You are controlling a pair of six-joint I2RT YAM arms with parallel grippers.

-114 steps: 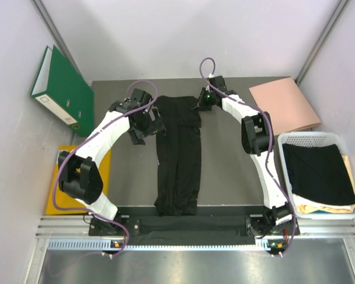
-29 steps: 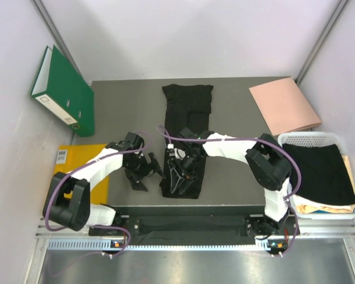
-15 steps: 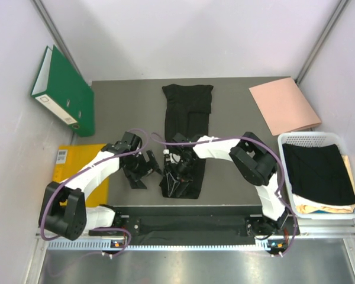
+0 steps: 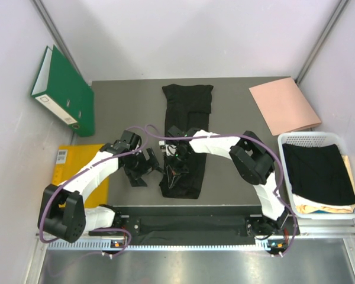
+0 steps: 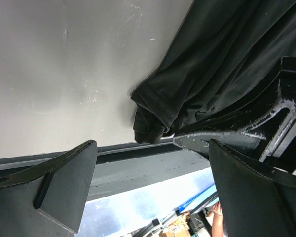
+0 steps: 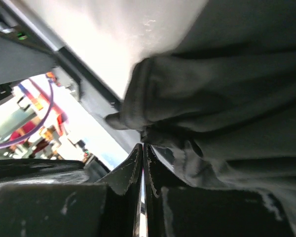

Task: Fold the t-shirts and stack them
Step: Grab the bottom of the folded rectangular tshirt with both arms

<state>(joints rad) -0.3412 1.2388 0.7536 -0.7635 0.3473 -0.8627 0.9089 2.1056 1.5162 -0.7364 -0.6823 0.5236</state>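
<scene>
The shirt [image 4: 187,112] looks thin and limp; best pinched at its bunched near-edge hem. Right tool [image 6: 142,148] is closed tight there; left tool [image 5: 150,148] gapes wide beside it.

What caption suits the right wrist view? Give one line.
Right gripper, shut, its tips at the black t-shirt's bunched edge.

Noted from my station: dark grey tabletop [image 4: 124,100], scuffed pale in the left wrist view. Green lever-arch binder [image 4: 62,92] stood off the far-left corner, tilted against the wall. Salmon-pink folder [image 4: 284,105] lay flat at the far-right corner. White perforated basket [image 4: 310,138] sat just near of it, at the right edge. Yellow pad [image 4: 74,158] lay off the left edge.
</scene>
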